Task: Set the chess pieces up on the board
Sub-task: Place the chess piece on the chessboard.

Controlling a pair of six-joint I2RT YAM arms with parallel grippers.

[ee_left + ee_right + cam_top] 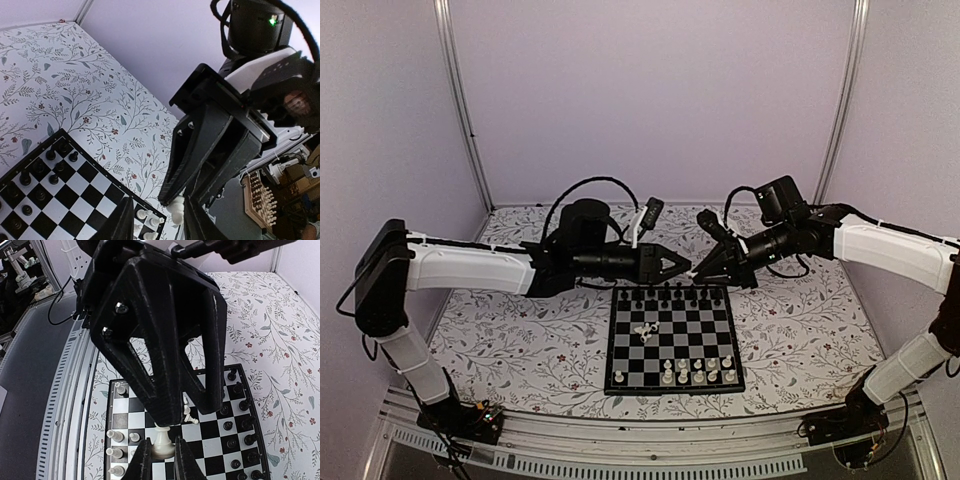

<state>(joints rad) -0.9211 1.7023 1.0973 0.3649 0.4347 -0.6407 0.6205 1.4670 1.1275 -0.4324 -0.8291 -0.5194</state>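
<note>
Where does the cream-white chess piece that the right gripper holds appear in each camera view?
Top external: too small to tell, where left gripper meets right gripper above the board's far edge.
Left wrist: cream-white chess piece at bottom centre, between the left gripper's fingers.
Right wrist: the piece at bottom centre, gripped by the right gripper.
Shared landmark: the board's row of black pieces.
</note>
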